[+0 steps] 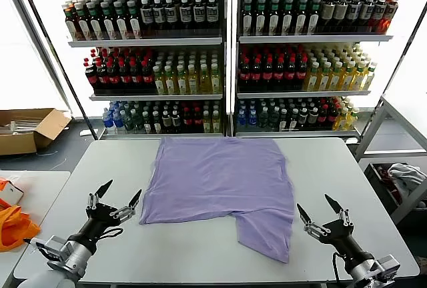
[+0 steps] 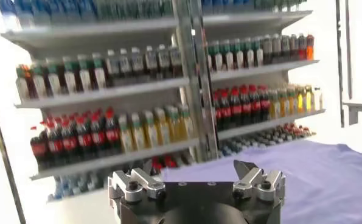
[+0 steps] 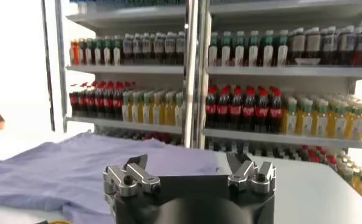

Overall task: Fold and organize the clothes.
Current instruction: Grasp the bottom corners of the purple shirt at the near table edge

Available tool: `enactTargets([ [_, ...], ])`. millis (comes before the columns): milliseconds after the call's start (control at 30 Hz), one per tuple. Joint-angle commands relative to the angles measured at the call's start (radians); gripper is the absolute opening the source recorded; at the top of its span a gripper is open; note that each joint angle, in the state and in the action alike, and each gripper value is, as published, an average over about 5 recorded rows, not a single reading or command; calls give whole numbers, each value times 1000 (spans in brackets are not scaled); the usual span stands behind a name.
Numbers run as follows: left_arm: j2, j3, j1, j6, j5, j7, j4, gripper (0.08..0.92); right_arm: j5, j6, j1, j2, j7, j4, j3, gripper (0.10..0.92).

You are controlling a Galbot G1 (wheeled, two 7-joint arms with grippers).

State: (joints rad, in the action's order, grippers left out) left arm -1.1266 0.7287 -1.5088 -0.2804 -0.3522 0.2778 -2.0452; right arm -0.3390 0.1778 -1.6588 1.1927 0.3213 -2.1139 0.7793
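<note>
The lavender T-shirt (image 1: 220, 181) lies spread on the white table (image 1: 333, 168), plain side up, with one sleeve reaching toward the front right. It also shows in the left wrist view (image 2: 314, 176) and the right wrist view (image 3: 65, 170). My left gripper (image 1: 120, 196) is open and empty, hovering over the table's front left, just left of the shirt's lower left corner. My right gripper (image 1: 319, 210) is open and empty over the front right, right of the sleeve.
Shelves of bottled drinks (image 1: 227, 55) stand behind the table. An orange cloth (image 1: 13, 225) lies on a side table at the left. A cardboard box (image 1: 30, 128) sits on the floor at left. A grey-white cloth bundle (image 1: 403, 175) rests at right.
</note>
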Motion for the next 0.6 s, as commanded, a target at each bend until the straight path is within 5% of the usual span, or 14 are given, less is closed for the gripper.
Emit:
enactTargets([
  [33,106,-51,1,-186,-90,-46,41,823,15,128,-51,-89,-93,-30,-53,823],
  [600,96,-156,73,-296,-89,-73,93,822,80,221,-113,-12,-147,-58,-174,823],
])
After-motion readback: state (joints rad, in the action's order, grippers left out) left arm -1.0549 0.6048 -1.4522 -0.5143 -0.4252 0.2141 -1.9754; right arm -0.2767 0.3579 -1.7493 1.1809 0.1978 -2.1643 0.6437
